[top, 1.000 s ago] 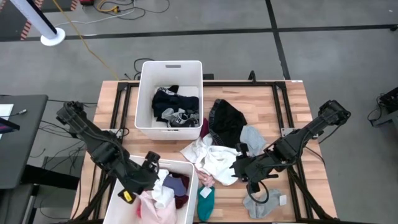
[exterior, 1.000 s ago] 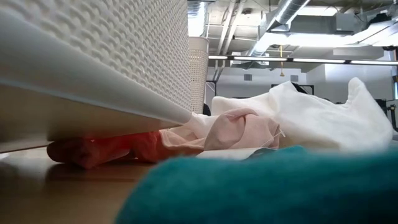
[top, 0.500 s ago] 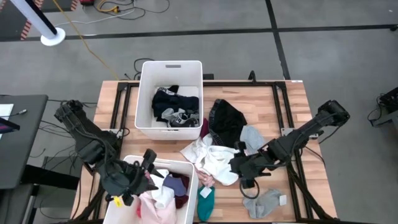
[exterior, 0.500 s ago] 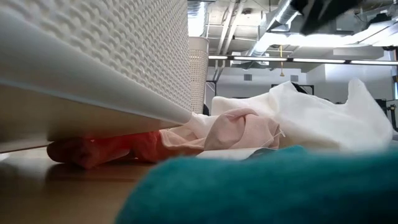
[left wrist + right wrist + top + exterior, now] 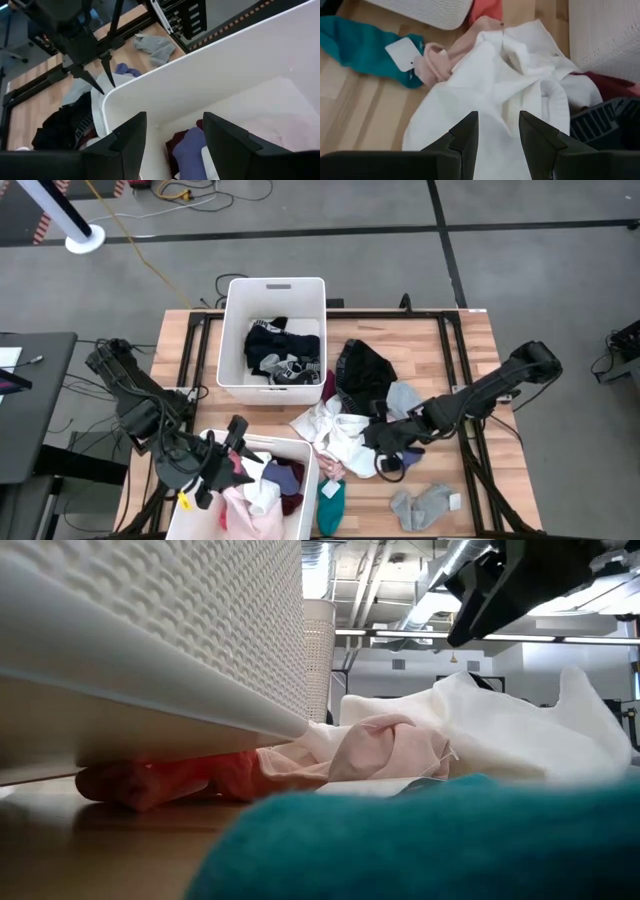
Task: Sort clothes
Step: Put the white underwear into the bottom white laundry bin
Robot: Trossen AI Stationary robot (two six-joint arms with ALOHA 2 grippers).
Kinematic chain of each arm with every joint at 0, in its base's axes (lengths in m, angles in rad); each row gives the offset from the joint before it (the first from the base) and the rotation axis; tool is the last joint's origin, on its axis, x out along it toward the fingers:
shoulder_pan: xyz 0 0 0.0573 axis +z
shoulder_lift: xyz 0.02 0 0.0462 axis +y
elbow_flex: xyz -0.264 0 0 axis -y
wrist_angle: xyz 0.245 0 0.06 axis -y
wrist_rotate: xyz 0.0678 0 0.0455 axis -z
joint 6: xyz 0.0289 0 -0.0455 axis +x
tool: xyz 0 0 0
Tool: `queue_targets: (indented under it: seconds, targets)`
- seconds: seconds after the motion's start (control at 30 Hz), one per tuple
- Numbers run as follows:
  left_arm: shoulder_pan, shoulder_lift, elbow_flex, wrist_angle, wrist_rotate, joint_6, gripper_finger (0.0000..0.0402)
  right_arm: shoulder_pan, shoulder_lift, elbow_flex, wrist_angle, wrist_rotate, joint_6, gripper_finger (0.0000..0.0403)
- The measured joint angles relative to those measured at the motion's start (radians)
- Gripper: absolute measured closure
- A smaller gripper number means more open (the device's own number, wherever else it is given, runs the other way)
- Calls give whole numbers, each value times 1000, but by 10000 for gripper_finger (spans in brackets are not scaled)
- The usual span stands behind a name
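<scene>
Hovered with right gripper [image 5: 385, 442] parted and empty over white shirt [image 5: 345, 435]; left gripper [image 5: 232, 455] parted, empty, above near bin [image 5: 312, 480].

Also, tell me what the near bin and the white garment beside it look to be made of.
Near bin: seemingly rigid white plastic, with a pebbled outer wall in the low view.
White garment: soft matte woven or knit fabric, judging by its loose folds; fibre unclear.

Even bright overhead light, soft shadows, low view's foreground blurred
</scene>
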Motion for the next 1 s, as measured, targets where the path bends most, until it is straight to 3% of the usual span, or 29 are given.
queue_targets:
  seconds: [0.33,1.0]
  targets:
    - [0,0,0,-3,0,-5,212,-35,0,-7,34,-39,-33,248]
    - [-3,0,0,-4,2,-30,212,-81,0,-233,310,-116,22,250]
